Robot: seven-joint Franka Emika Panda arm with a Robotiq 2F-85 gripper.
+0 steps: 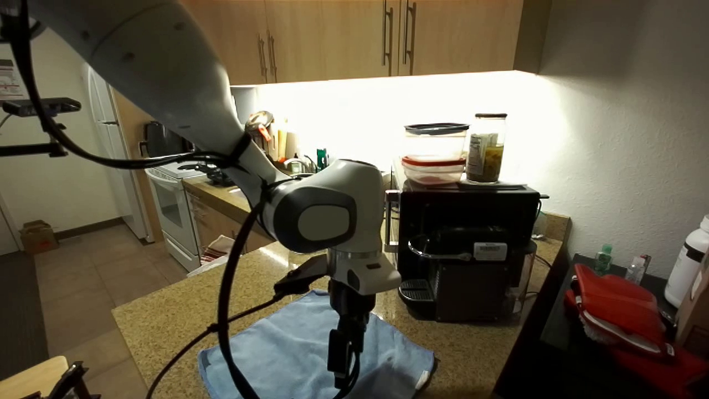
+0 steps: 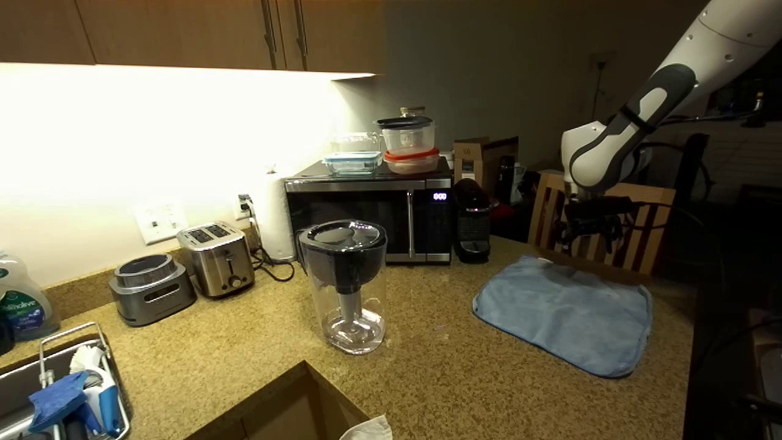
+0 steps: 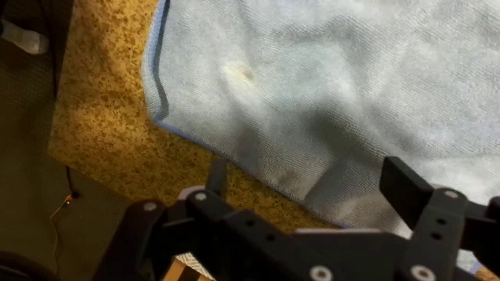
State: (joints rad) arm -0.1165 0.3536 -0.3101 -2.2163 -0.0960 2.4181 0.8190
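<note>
My gripper [image 3: 310, 177] stands open in the wrist view, its fingers wide apart with nothing between them. Below it lies a light blue cloth [image 3: 297, 82], loosely spread with low folds and a small pale spot near one corner. The cloth's edge runs slantwise beneath the gap between the fingers. In an exterior view the gripper [image 1: 344, 368] points down in front of the cloth [image 1: 282, 343]. Another angle puts the gripper [image 2: 588, 240] above the far edge of the cloth [image 2: 568, 311], apart from it. The fingertips look clear of the fabric.
The cloth lies on a speckled counter [image 3: 105, 105], whose edge drops off close by. A black coffee machine [image 1: 471, 277] stands beside it. Farther along are a microwave [image 2: 360, 214] with containers on top, a water pitcher [image 2: 348, 269] and a toaster [image 2: 217, 260]. A wooden chair [image 2: 647, 195] stands behind.
</note>
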